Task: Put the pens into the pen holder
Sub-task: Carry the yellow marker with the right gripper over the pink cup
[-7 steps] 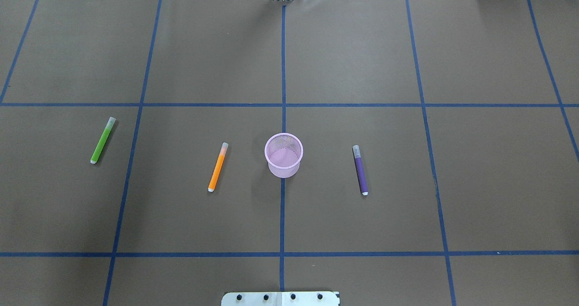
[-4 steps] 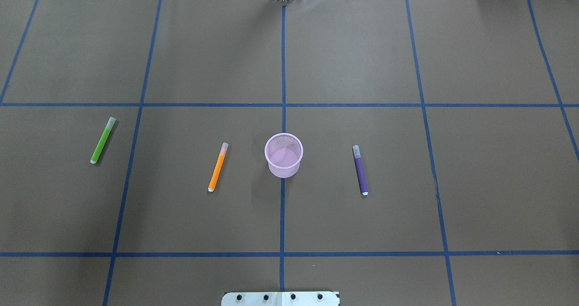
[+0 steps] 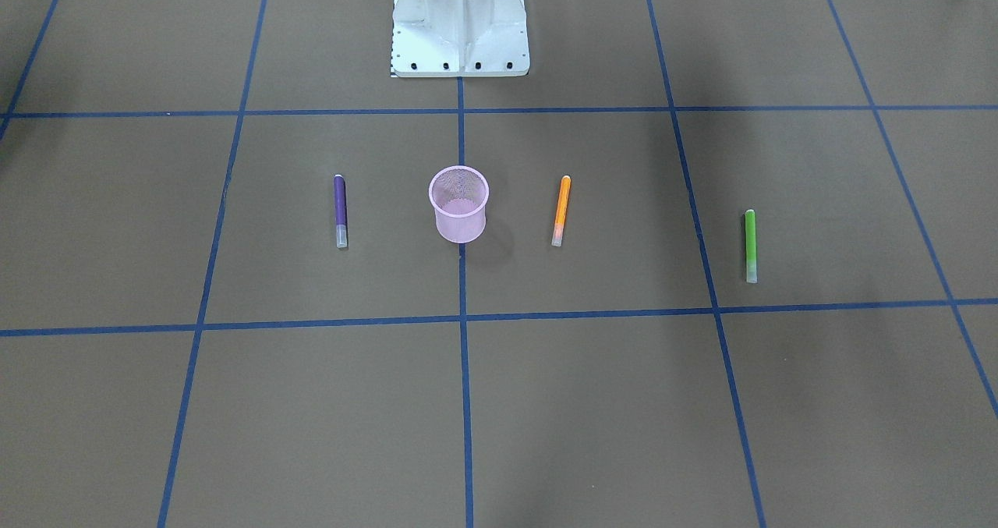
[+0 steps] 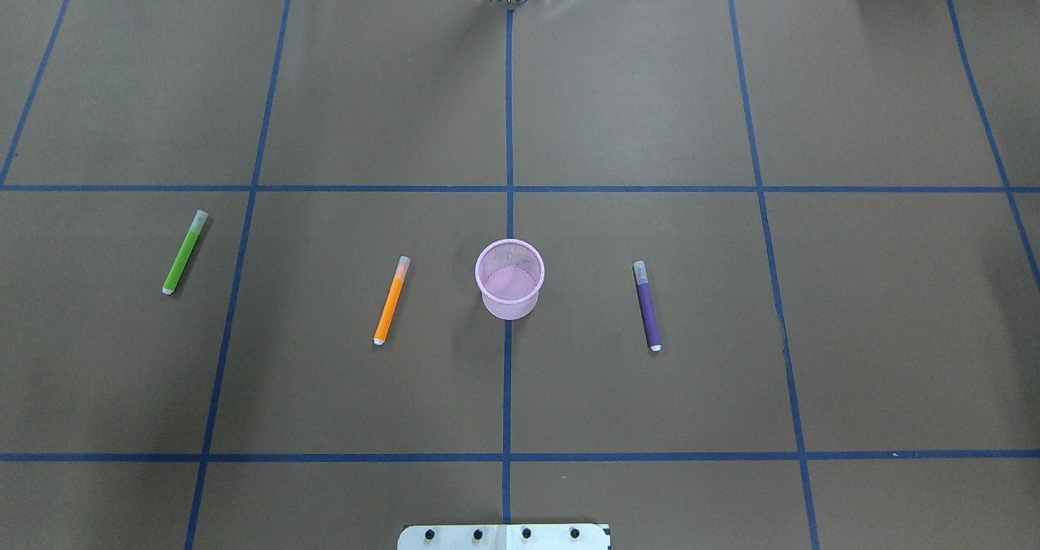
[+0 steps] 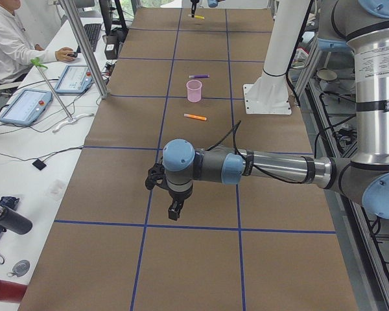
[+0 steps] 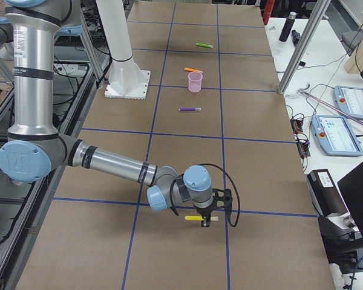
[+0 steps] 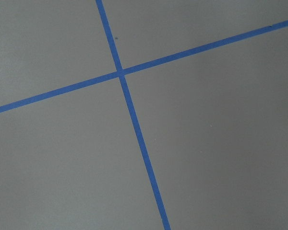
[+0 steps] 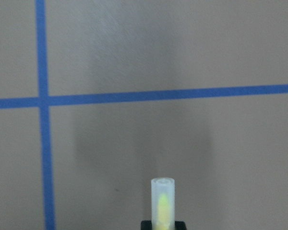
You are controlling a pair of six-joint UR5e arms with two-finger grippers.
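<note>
The pink mesh pen holder (image 4: 509, 278) stands upright at the table's middle. On the table lie an orange pen (image 4: 391, 300) to the holder's left, a green pen (image 4: 184, 252) further left, and a purple pen (image 4: 647, 305) to its right. My right gripper (image 6: 206, 220) hovers low over the table's far right end, shut on a yellowish pen (image 8: 162, 203) whose clear cap sticks out forward. The left gripper (image 5: 175, 208) points down over the table's left end, away from all the pens. Only the side view shows it, so I cannot tell whether it is open or shut.
The white robot base (image 3: 460, 25) stands on the near side of the holder. Blue tape lines cross the brown table cover. Beyond the far edge, a person (image 5: 10, 45) sits at a bench with pendants (image 5: 27, 105) and a bottle (image 5: 6, 219).
</note>
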